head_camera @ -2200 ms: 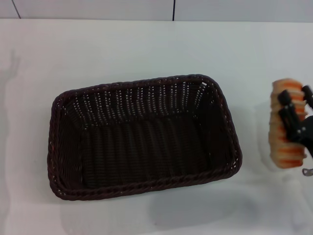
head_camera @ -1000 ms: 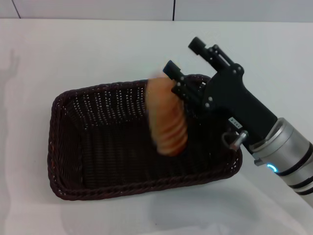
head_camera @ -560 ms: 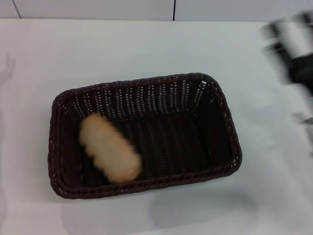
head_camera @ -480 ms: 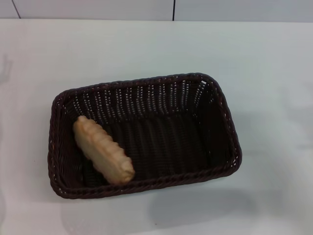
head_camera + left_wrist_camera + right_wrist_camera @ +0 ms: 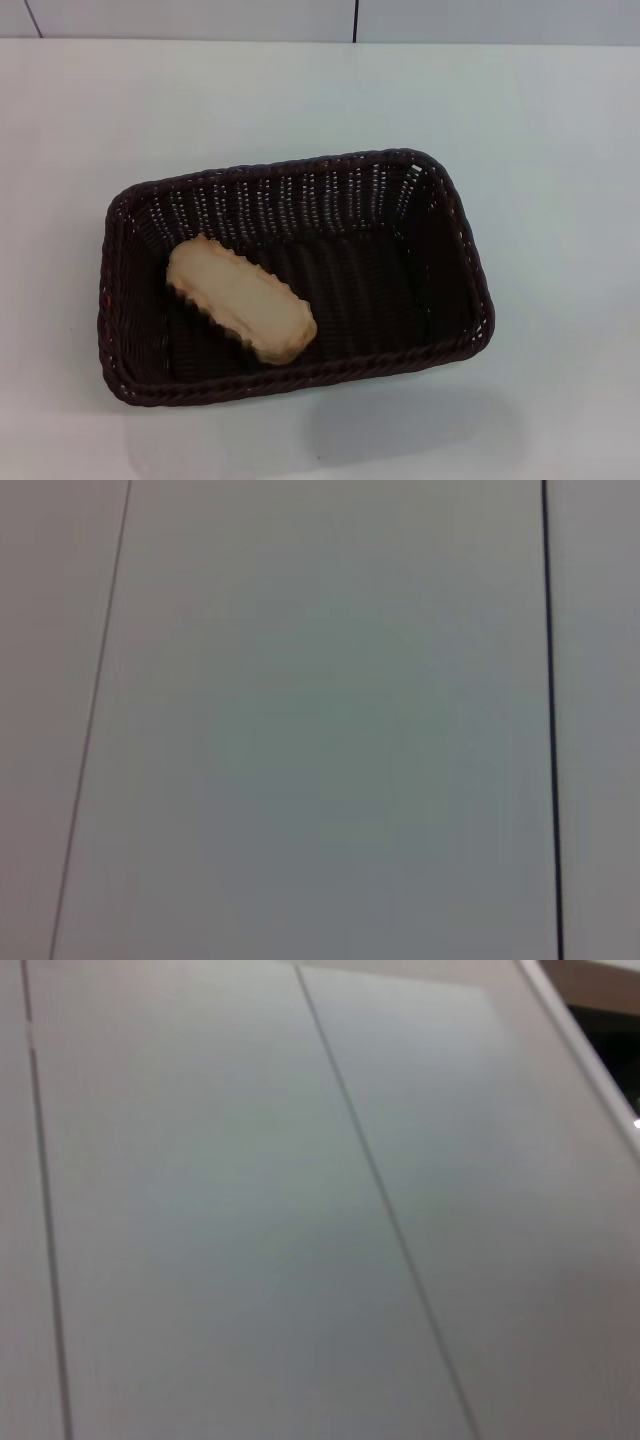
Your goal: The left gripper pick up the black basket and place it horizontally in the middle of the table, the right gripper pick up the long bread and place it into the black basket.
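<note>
The black basket lies lengthwise across the middle of the white table in the head view. The long bread lies inside it, in its left half, plain pale face up, slanting from back left to front right. Neither the left gripper nor the right gripper shows in any view. Both wrist views show pale wall panels with thin seams.
A white wall with dark seams runs along the table's far edge. The left wrist view shows a pale panel. The right wrist view shows a pale panel and a dark gap at one corner.
The right gripper carried the bread from the table's right over the basket, let it go and left the view. The bread dropped into the basket's left half and rolled pale side up.
</note>
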Controlling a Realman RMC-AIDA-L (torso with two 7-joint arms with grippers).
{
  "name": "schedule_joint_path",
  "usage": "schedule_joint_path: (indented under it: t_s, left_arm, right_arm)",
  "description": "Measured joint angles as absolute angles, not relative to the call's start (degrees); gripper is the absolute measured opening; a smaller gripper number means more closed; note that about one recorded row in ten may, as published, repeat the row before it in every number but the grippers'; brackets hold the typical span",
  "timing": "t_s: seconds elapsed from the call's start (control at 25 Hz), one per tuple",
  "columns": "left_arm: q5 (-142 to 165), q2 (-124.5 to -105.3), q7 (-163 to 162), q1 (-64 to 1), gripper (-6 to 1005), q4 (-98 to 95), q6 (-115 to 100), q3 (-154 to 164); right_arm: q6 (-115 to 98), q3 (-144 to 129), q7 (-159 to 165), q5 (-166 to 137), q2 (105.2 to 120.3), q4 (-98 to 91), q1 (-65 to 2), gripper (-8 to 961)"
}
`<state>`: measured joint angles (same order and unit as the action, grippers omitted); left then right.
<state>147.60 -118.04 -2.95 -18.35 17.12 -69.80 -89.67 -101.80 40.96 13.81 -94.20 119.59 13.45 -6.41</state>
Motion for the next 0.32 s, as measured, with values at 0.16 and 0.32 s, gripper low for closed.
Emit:
schedule_joint_path:
  t_s: [0.16,0.32]
  left_arm:
    - [147.6,-118.33,-2.9,-18.3,830,15.9,-69.7,-91.2]
    - [147.5,-118.61,-3.2,-18.3,830,15.6,-69.7,-92.6]
  right_arm:
    - [-101.9,41.0,13.6,-93.6,119.62,13.2,-5.5,802]
    - [-101.9,40.7,13.4,-93.5,119.62,13.1,-5.4,802]
